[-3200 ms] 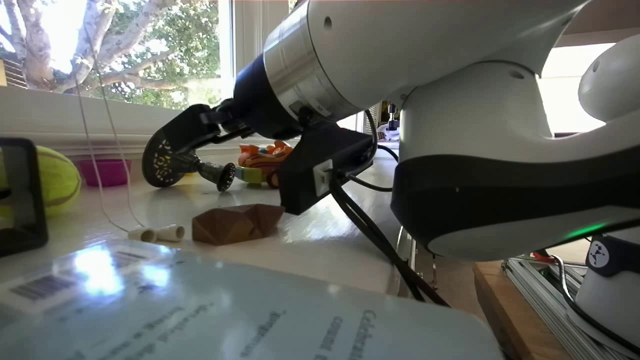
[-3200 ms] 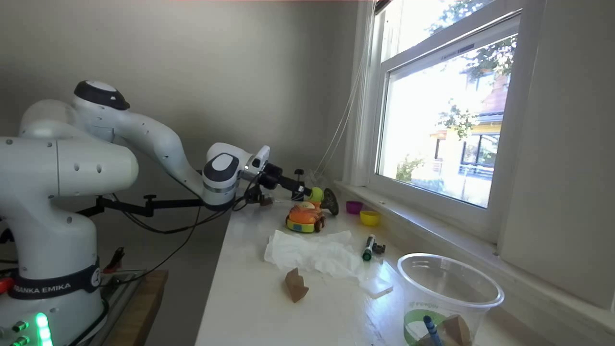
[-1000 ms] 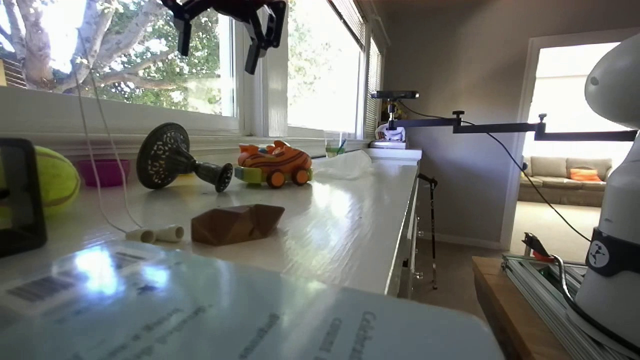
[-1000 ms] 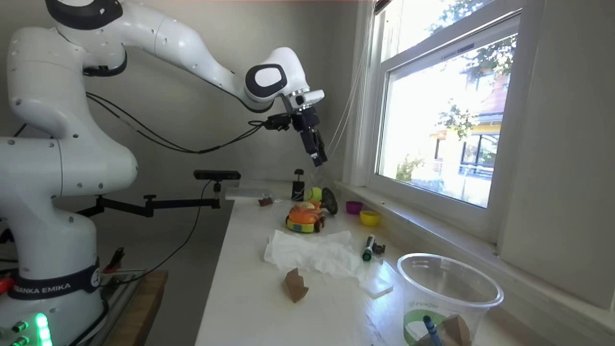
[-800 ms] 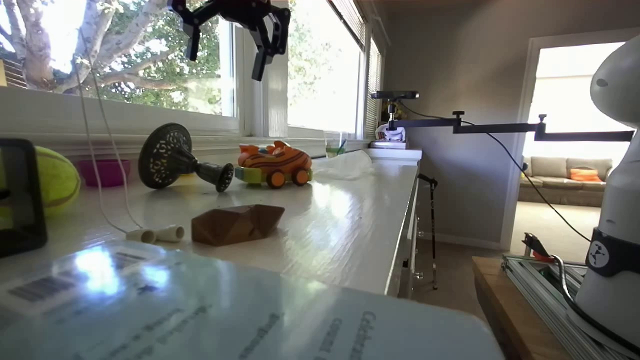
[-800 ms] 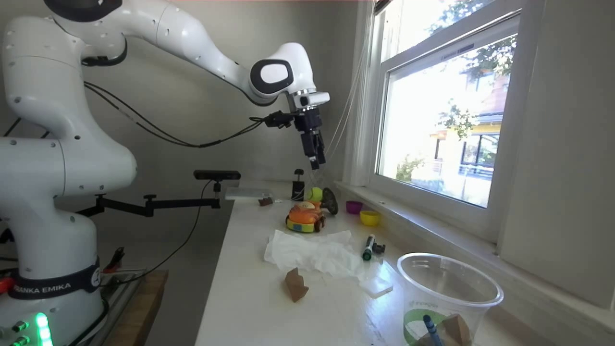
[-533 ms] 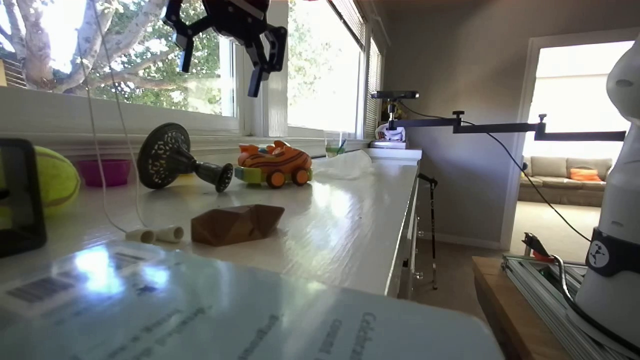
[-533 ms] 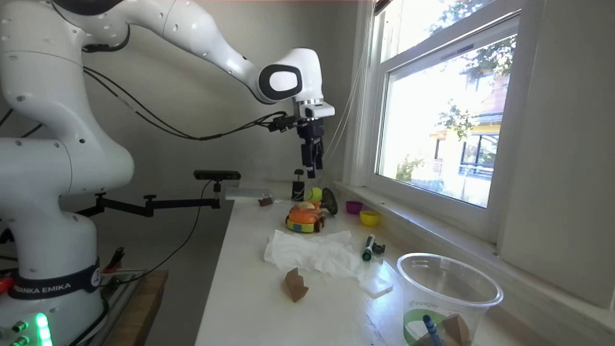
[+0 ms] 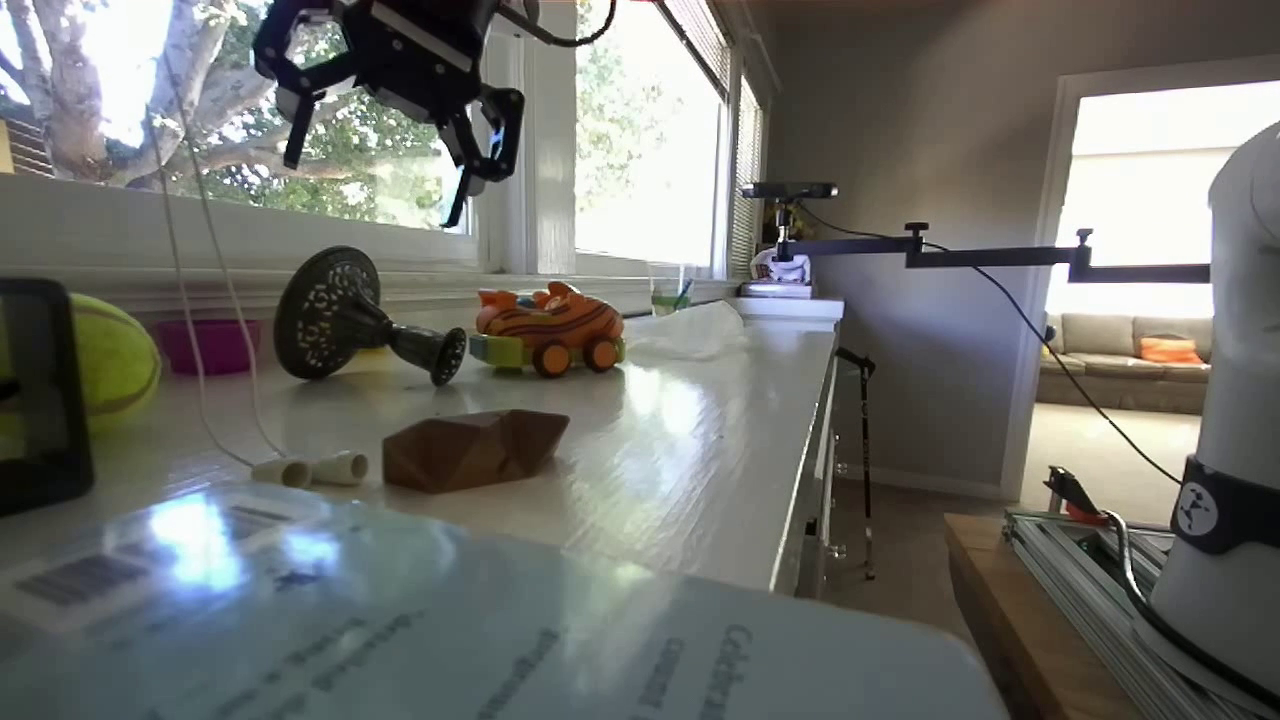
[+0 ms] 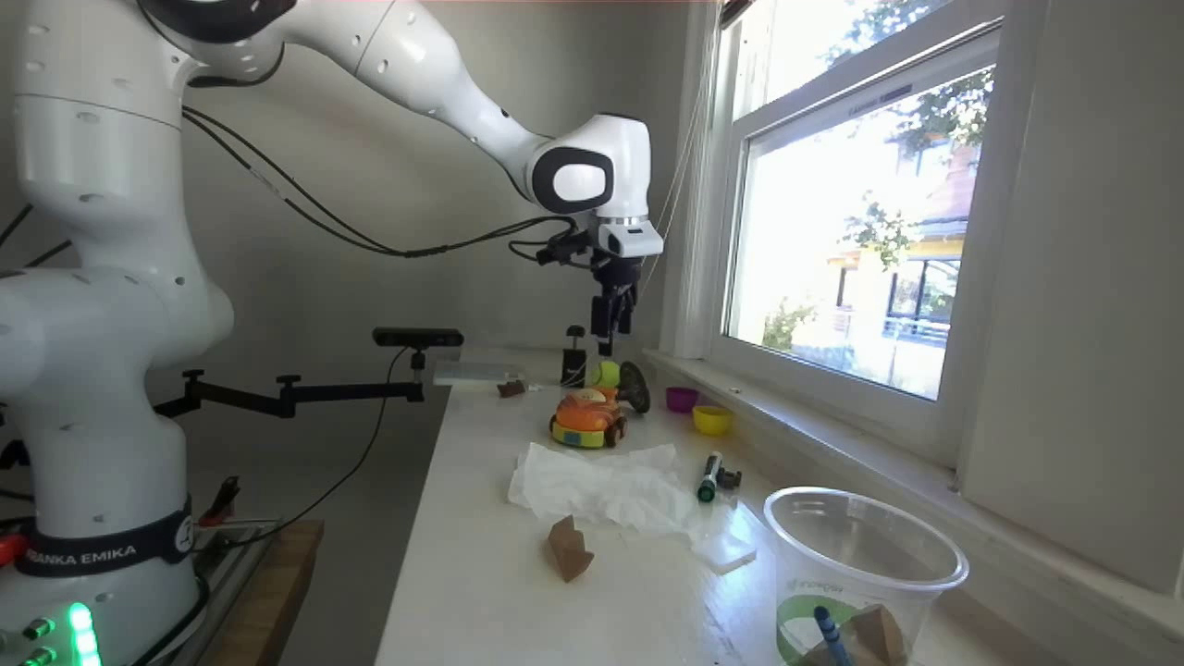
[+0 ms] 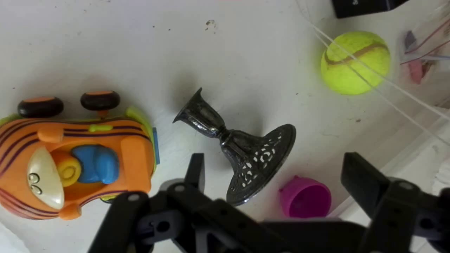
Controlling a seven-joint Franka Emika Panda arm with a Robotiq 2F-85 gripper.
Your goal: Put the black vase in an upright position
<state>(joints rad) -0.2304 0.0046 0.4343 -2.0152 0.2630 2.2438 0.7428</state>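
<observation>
On the white counter the black vase lies on its side; our jaws spread and empty, we judge grasping and righting remain.

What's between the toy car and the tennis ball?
In the wrist view, the black vase lies on its side between the toy car and the tennis ball.

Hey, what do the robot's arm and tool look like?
The arm is white and rounded with black-trimmed joints, black cables, a dark base band lettered EMIKA and a green light. The tool is black, with two jointed fingers.
</observation>
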